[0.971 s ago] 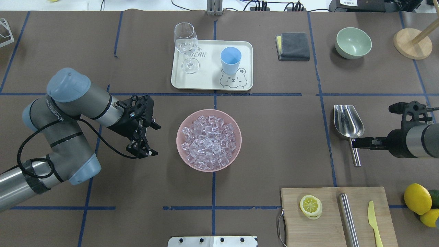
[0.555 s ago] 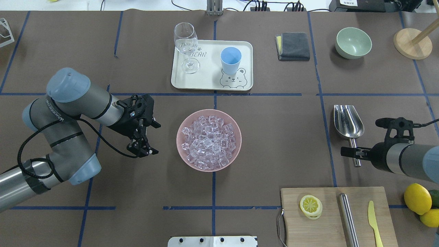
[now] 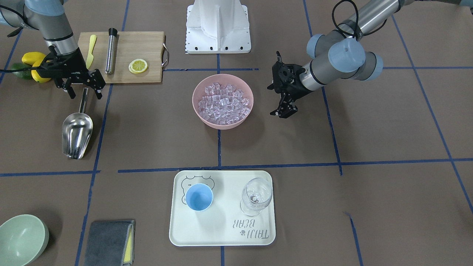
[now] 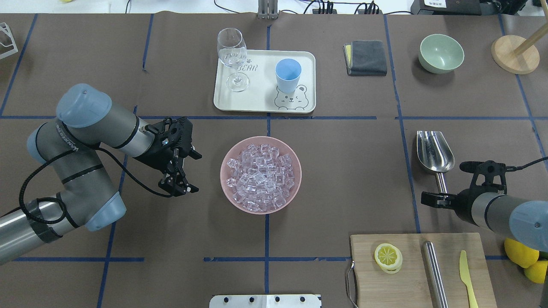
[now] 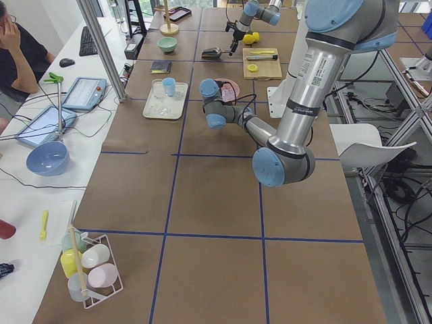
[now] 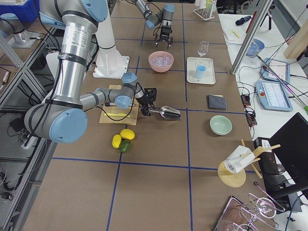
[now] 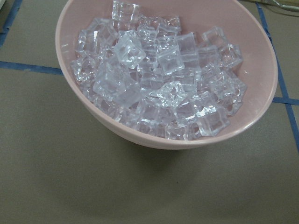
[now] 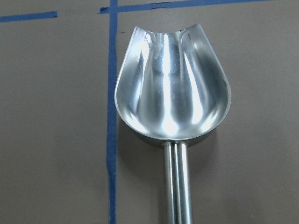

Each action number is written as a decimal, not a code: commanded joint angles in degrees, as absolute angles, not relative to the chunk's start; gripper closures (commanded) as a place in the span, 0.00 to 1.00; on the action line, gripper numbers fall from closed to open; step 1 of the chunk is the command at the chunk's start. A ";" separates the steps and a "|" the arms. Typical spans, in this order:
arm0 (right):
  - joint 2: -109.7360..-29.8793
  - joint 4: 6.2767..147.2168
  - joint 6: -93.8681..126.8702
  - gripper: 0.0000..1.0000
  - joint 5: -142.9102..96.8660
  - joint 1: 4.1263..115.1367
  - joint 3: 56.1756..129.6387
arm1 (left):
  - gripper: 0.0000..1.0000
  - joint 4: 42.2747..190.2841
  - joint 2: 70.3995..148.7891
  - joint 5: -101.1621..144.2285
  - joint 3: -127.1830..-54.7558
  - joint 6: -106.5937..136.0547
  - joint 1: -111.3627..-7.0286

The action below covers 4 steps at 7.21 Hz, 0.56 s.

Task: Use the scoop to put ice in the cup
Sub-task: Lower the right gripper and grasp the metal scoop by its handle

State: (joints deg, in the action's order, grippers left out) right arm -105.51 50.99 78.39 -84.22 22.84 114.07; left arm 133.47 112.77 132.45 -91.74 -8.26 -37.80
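Status: opening step. Your right gripper [image 3: 84,94]: jaws spread astride the scoop [image 3: 77,135] handle, not clamped. Left gripper [image 4: 196,173]: spread, ice [image 3: 223,103] near its jaws. Cup [image 3: 199,197]: empty. Outstanding: grasp, scoop, pour.

Light: you get bright, even light from above.
Shadows: soft, short under the bowl [image 3: 223,123].
Glare: streaks on your scoop [image 8: 173,93].
Focus: sharp throughout.

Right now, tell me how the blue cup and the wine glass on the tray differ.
The cup is opaque light blue; the wine glass is clear. The cup is short and stemless; the wine glass stands taller on a thin stem. Both stand upright on the tray, without ice.
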 commanded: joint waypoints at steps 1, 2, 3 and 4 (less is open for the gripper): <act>-103.45 50.98 78.40 0.08 -83.94 22.76 111.63 | 0.00 133.51 112.76 132.45 -92.11 -8.26 -37.79; -103.45 50.89 78.40 0.18 -83.94 22.94 111.62 | 0.00 133.51 112.76 132.45 -92.11 -8.26 -37.88; -103.97 50.89 78.31 0.41 -84.02 23.03 111.45 | 0.00 133.51 112.76 132.45 -92.37 -8.26 -37.79; -104.06 50.80 78.31 0.61 -84.02 23.11 111.71 | 0.00 133.42 112.76 132.45 -92.46 -8.26 -37.88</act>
